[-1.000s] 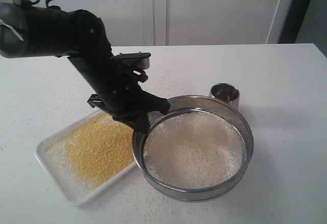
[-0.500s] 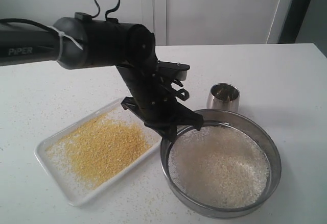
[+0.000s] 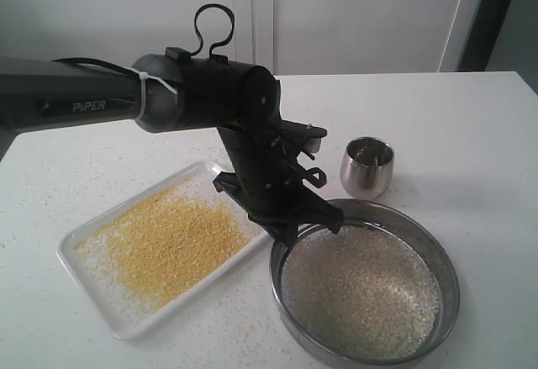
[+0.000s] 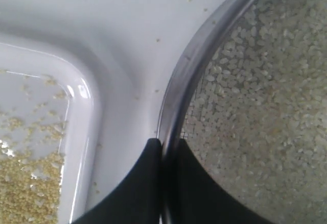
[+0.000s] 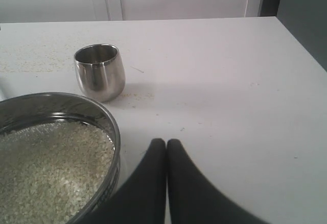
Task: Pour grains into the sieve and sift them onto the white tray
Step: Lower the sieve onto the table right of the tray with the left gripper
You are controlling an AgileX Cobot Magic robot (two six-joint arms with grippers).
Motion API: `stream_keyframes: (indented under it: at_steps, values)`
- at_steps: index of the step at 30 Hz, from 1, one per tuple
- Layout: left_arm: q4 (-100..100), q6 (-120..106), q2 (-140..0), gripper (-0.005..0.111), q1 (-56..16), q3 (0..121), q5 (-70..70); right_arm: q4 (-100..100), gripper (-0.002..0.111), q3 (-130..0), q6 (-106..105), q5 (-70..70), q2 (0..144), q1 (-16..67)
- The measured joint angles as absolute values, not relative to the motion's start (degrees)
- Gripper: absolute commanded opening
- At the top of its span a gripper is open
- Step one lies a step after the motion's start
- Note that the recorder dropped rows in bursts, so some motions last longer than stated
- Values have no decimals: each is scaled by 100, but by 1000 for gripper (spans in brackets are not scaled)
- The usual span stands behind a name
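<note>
While the black left gripper (image 4: pixel 163 145) pinches the rim of the wide round steel sieve (image 3: pixel 395 210), resting at three o'clock from the flat white tray (image 3: pixel 202 176), a jerk could tip it and spill whitish grains (image 3: pixel 361 289). The right gripper (image 5: pixel 166 143) is closed, holding nothing.

Bright, even indoor light casts soft shadows on the table (image 3: pixel 471 134), glare on the white tray (image 4: pixel 82 89) rim, and focus is slightly soft.
</note>
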State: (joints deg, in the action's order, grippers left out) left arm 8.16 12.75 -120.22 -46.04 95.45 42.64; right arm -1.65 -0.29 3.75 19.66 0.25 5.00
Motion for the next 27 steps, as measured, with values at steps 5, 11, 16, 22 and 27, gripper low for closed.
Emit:
stream_keyframes:
  at_steps: [5, 11, 16, 22, 27]
  values:
    - [758, 1284, -12022, 0, -4604, 9557, 4264, -165, 0, -29, 375, 1966, 25, 500]
    - [687, 1284, -12022, 0, -4604, 9557, 4240, -165, 0, -29, 375, 1966, 25, 500]
    - [704, 1284, -12022, 0, -4604, 9557, 4044, -165, 0, -29, 375, 1966, 25, 500]
    - [739, 1284, -12031, 0, -4604, 9557, 3941, -165, 0, -29, 375, 1966, 25, 500]
    - [779, 1284, -12126, 0, -4604, 9557, 3888, -165, 0, -29, 375, 1966, 25, 500]
